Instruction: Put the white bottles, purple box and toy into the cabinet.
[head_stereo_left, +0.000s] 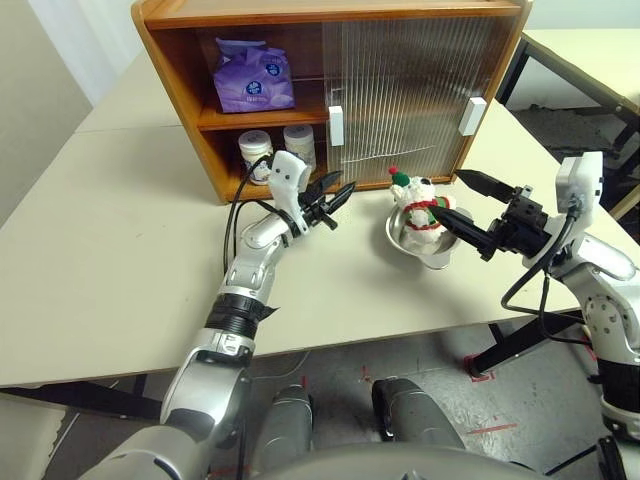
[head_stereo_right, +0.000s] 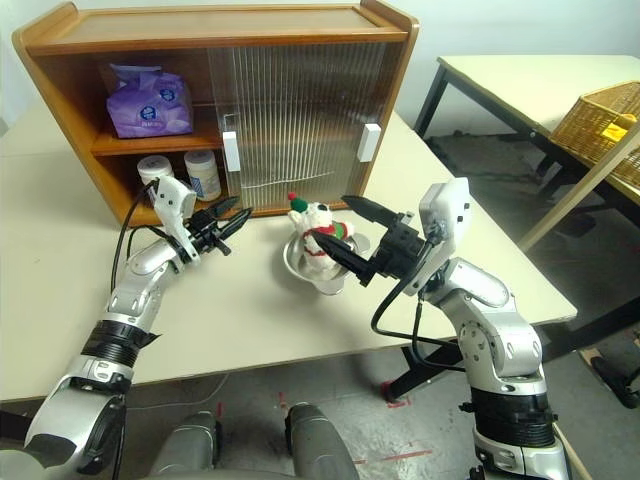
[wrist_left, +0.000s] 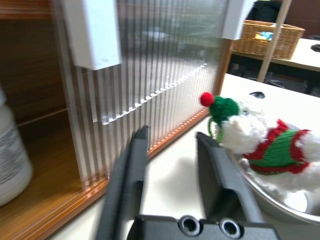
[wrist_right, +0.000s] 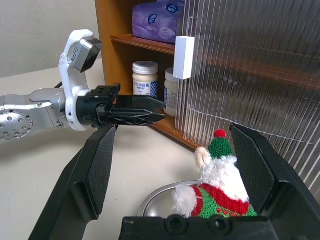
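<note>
The lavender-purple soft tissue box (head_stereo_left: 253, 76) is seen on the upper shelf of the orange-brown wooden cabinet (head_stereo_left: 330, 12) in the upper left of the head view, and the two squat white plastic bottles (head_stereo_left: 277, 151) stand side by side on the lower shelf beneath it — so only the small white plush bear toy (head_stereo_left: 420, 207) with its red-and-green hat and scarf is judged to be left. The toy is sat in a shiny steel bowl (head_stereo_left: 400, 238) on the pale worktop (head_stereo_left: 110, 260), right of centre, just in front of the ribbed translucent sliding door (head_stereo_left: 400, 90). The right hand (head_stereo_left: 452, 202) is held with its fingers spread wide, one to each side of the toy and apart from it, as its wrist view makes plain. The left hand (head_stereo_left: 335, 199) is placed left of the bowl, near the open lower shelf, its fingers drawn narrow with a slim gap and nothing between them. For the step in hand — judged to be the grasp of the toy — the right hand would best be brought forward until the bear's body sits squarely between the fingers, then closed on the soft middle, not the hat, so that the bowl is not dragged or tipped. The left hand should be kept out of the path to the open left side of the cabinet.
</note>
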